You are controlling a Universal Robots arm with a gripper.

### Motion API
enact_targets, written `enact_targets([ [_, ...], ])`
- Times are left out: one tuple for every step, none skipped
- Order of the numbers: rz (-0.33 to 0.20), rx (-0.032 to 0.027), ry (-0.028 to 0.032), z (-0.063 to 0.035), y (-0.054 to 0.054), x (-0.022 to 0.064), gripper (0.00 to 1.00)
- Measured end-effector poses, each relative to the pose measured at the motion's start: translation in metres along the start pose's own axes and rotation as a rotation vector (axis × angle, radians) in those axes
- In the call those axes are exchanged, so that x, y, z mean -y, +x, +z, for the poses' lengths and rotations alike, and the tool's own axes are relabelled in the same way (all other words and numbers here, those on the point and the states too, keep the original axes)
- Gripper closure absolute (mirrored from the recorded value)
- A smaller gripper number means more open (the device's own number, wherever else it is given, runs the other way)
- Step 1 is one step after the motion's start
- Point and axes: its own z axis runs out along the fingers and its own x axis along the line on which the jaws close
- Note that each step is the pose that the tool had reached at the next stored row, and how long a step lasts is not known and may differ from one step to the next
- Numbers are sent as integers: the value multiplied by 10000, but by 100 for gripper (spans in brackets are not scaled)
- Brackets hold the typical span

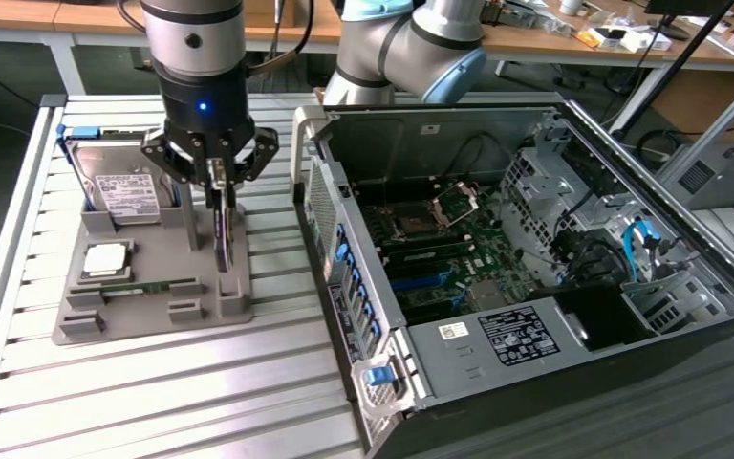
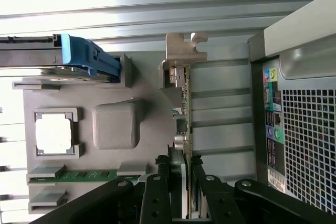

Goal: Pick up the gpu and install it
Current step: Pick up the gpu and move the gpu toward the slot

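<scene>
The gpu [image 1: 223,239] is a thin dark card standing on edge at the right side of the grey holder tray [image 1: 150,316]. My gripper [image 1: 219,182] hangs straight above it, its two fingers pressed against the card's faces. In the wrist view the gpu [image 2: 185,108] shows edge-on, with its silver end bracket [image 2: 186,45] at the far end. The black fingers [image 2: 160,192] clamp the near end of the card from both sides, gripper [image 2: 182,190] shut on it. The card's lower edge sits at the tray's slot.
On the tray are a silver hard drive [image 1: 127,191] in a blue-edged mount, a square processor [image 1: 106,258] and a green memory stick [image 1: 144,285]. The open computer case [image 1: 520,258] lies at the exterior view's right, its motherboard [image 1: 450,258] exposed.
</scene>
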Motion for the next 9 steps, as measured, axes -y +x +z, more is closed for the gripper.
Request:
enact_targets([
  [0,0,0,-5,0,0,73],
  [0,0,-1,-8,0,0,73],
  [0,0,0,-10,0,0,73],
  [0,0,0,-12,0,0,73],
  [0,0,0,-14,0,0,73],
  [0,1,-1,-16,-1,0,73],
  [0,-1,0,-20,-1,0,73],
  [0,-1,0,-22,-1,0,73],
  [0,0,-1,-24,-1,0,73],
])
